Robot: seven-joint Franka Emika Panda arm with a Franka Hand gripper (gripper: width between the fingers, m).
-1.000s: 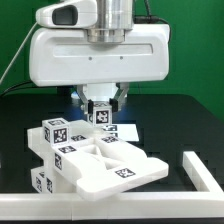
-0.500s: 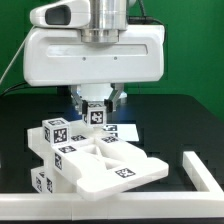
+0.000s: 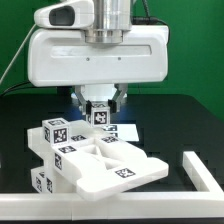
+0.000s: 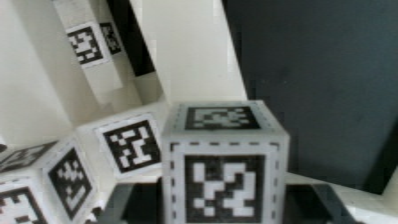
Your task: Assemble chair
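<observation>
While the exterior view shows the end effector (image 3: 99, 101) hanging above the black bench (image 3: 185, 115), its fingers are clamped on a small tagged block (image 3: 100, 114) held clear of the half-built chair (image 3: 92, 162), which sits just below and toward the camera. Seen from the wrist view, that block (image 4: 221, 165) fills the foreground beside other tagged chair pieces (image 4: 128, 145); it looks rigid, light and smooth-sided, so I judge flat opposite faces the safest hold.
</observation>
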